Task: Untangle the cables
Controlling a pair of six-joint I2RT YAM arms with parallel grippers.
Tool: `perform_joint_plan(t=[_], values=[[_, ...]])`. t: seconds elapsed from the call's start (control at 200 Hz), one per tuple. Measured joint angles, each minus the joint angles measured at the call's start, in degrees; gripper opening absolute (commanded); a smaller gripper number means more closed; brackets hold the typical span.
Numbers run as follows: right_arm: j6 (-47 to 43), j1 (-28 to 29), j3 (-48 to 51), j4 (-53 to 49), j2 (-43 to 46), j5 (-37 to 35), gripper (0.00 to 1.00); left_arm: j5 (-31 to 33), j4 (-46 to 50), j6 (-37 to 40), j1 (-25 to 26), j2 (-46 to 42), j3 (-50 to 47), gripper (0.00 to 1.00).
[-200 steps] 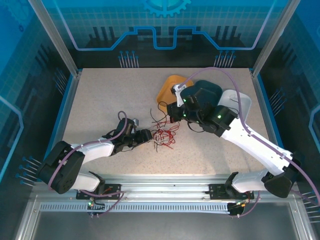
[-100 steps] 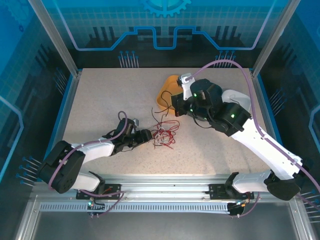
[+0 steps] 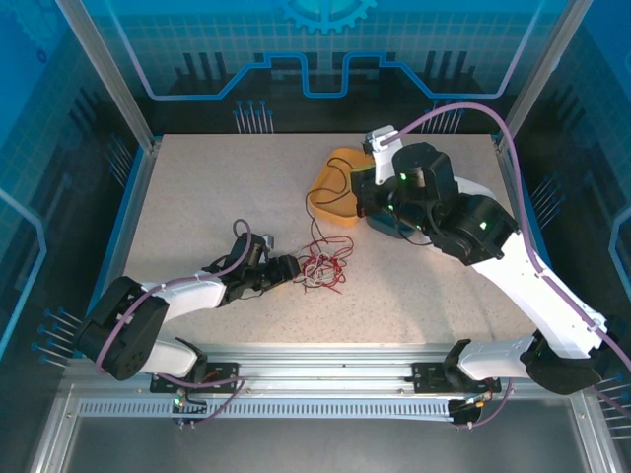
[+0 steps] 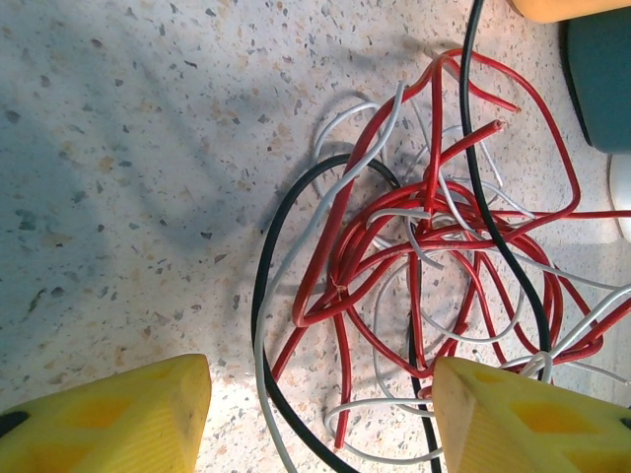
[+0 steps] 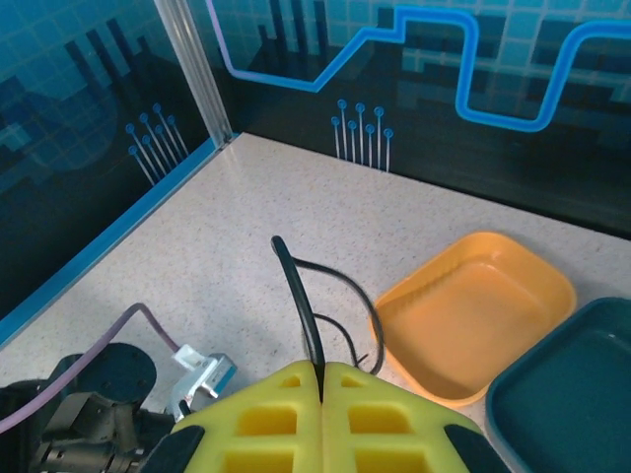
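Pinching a black cable (image 5: 296,286), right fingers (image 5: 261,409) hover by the orange tray (image 5: 473,315); left fingers (image 4: 108,414) gape.

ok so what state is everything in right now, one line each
cables, red, white and black knotted in one tangle
black cable, pinched in the right tool, raised, running down into the tangle
left tool, open, straddling the tangle's edge
right tool, shut on the black cable
orange tray, empty
teal tray, empty where visible
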State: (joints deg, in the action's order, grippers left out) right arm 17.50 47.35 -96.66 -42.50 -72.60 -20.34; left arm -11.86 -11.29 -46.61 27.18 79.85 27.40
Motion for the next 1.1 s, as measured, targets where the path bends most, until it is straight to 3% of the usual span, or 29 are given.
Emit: perform_joint_plan(t=[0.475,0.855,1.101], values=[[-0.8,-1.3,0.7,-3.1,1.5,-11.3,0.00,0.0,-0.6,0.0,0.0,0.0,0.0,0.62],[0.6,-16.2,5.5,-3.0,8.2,-13.1,0.00,0.0,0.5,0.2,0.9,-2.5,0.0,0.65],[-0.9,-26.5,6.8,-2.4,8.6,-12.7,0.00,0.0,1.1,0.5,0.9,-2.8,0.0,0.74]])
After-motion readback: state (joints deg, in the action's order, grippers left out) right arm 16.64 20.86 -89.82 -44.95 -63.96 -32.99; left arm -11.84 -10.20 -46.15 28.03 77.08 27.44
